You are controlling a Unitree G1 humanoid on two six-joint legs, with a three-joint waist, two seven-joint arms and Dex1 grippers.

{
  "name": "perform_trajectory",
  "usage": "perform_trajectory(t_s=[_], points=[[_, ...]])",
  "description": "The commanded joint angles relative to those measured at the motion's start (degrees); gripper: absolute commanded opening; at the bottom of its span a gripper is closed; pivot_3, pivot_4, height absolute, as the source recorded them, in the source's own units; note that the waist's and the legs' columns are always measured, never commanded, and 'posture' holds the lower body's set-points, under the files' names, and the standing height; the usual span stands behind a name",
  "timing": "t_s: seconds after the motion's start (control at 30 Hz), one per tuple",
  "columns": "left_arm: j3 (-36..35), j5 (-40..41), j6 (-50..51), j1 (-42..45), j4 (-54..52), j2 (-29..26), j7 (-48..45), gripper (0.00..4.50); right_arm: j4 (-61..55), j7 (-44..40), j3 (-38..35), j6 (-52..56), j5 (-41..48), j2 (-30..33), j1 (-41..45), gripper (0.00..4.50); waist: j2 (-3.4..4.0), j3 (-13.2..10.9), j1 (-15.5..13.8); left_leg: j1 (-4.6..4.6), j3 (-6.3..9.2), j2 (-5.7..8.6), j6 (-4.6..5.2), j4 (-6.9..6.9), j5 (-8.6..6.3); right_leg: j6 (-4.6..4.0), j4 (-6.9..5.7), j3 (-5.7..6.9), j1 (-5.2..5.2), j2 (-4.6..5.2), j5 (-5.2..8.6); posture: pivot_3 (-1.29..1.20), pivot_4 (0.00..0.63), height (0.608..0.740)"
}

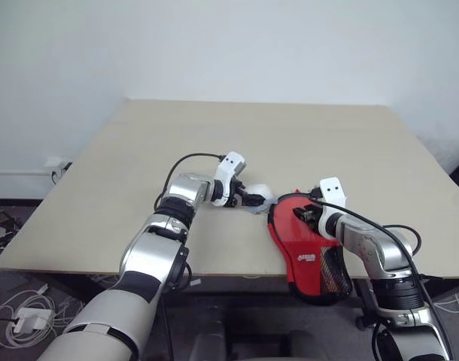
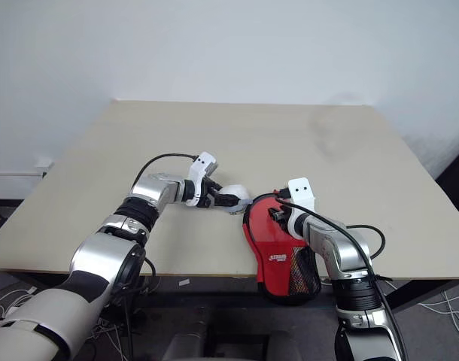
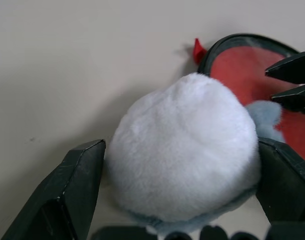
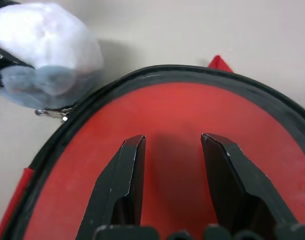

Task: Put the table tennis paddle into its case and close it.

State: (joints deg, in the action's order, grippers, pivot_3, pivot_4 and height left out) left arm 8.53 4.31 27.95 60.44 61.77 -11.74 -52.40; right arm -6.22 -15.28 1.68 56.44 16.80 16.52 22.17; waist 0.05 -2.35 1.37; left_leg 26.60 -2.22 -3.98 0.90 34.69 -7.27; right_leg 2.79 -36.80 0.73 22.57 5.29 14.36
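Tabletop (image 1: 214, 150): beige, light wall behind.

Case (image 1: 308, 252): red zip pouch with black edging, lying at the near edge of the tabletop, directly under the right pincer (image 4: 172, 165); its narrow end with the black mesh patch and white logo hangs over the edge, back along the right forearm. Round end points toward the left pincer (image 3: 180, 165). Whether the zip is fully shut, cannot tell. A small red tab (image 3: 198, 50) sticks out at the case rim.

Table tennis paddle: cannot tell whether it lies inside the case.

Right pincer: fingers (image 4: 122, 185) a moderate gap apart, nothing between them, tips over the red face of the case; contact with the fabric cannot be told.

Left pincer: fingers (image 3: 67, 195) spread wide, one on each side of a grey-white plush lump (image 3: 185, 152). The lump sits between them on the tabletop, just beside the case rim and ahead of the right pincer. Firm clamp or mere flanking: cannot tell.
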Motion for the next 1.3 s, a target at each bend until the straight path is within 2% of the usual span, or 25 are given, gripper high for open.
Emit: perform_trajectory(t_s=[0.03,0.2,0.3,0.43,0.73,1.03,1.3], points=[[-0.30,-1.47,-1.58,0.66,0.59,-0.69,0.58,3.60,-1.11,0.94,-0.52,-0.99,-0.99,-0.18,1.83,1.90,0.00,0.00,0.01,0.00,0.00,0.00,0.00,0.00,0.00,0.00,0.00,0.00,0.00,0.00,0.00,0.00,0.000,0.740],[1.65,-3.70,-0.90,-0.93,0.35,-0.38,0.11,1.96,-1.91,0.54,-0.12,0.49,-0.95,-0.31,1.22,1.90,0.00,0.01,0.02,-0.02,0.00,-0.01,0.00,0.00,0.00,0.00,0.00,0.00,-0.02,-0.01,0.00,0.00,0.000,0.740],[1.87,-4.64,-1.16,-1.08,0.99,0.03,1.91,1.96,-2.02,-0.25,1.06,2.74,-0.73,0.00,0.59,1.90,-0.01,0.02,0.01,-0.04,0.01,-0.01,0.00,0.00,0.00,0.00,-0.01,0.00,-0.04,-0.01,0.00,0.00,0.000,0.740],[-1.48,-3.73,-2.52,1.97,3.56,0.50,8.34,1.96,-0.45,0.42,2.30,6.14,-1.30,-0.61,-0.09,1.90,-0.08,0.06,0.01,-0.09,0.01,-0.03,0.00,0.03,0.00,0.00,-0.01,0.01,-0.10,-0.02,0.01,0.00,0.000,0.740],[-6.06,-3.21,-6.99,8.87,9.90,1.65,18.04,1.96,0.78,2.31,3.07,9.16,-2.07,-2.65,-1.10,1.90,-0.18,0.11,0.08,-0.10,0.05,-0.09,-0.01,0.07,0.00,0.08,-0.01,0.04,-0.09,-0.08,0.05,0.00,0.000,0.740],[-8.50,-3.94,-11.18,11.19,12.84,3.72,24.35,1.96,-0.98,3.42,3.42,10.15,-2.82,-4.74,-3.43,1.90,-0.26,0.16,0.04,-0.10,0.05,-0.09,-0.02,0.06,-0.01,0.08,-0.01,0.04,-0.10,-0.08,0.04,0.00,0.000,0.740],[-11.89,-3.61,-14.41,13.69,14.69,9.42,29.71,1.96,-7.22,5.17,2.16,13.62,-2.67,-6.50,-7.37,1.90,-0.41,0.24,-0.11,-0.08,0.04,-0.09,-0.02,0.06,-0.01,0.07,0.01,0.06,-0.10,-0.07,0.05,0.00,0.000,0.740]])
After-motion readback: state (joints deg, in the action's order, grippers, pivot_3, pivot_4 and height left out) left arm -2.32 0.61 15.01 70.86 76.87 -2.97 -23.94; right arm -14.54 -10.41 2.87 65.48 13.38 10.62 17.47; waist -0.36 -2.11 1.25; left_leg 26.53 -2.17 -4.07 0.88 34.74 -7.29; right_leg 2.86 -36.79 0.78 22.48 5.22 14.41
